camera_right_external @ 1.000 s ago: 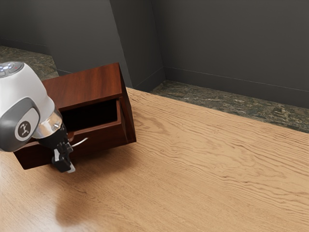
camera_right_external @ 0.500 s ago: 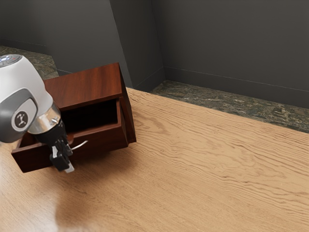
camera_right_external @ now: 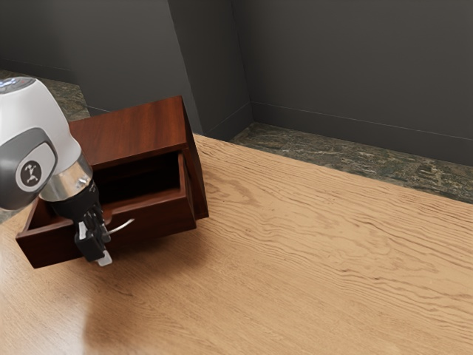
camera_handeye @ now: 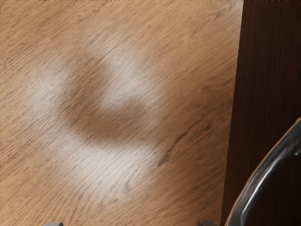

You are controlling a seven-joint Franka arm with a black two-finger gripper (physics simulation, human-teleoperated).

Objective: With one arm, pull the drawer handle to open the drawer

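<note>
The drawer [camera_right_external: 140, 214] stands partly out of the cabinet [camera_right_external: 137, 133], which sits near the table's [camera_right_external: 310, 266] far edge at the exterior view's left. The gripper [camera_right_external: 94, 242] hangs at the handle [camera_right_external: 124, 221], but I cannot tell whether it is clamped on the bar (the hand's own bulk masks the contact). A loose hold could let the handle slip free, and a skewed pull might drag the cabinet. The arm [camera_right_external: 33, 155] hides part of the drawer, and the drawer's inside is dark.

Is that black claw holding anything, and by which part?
It cannot be told. The gripper is at the drawer handle, at its end toward the exterior view's left, but a firm hold isn't visible.
</note>
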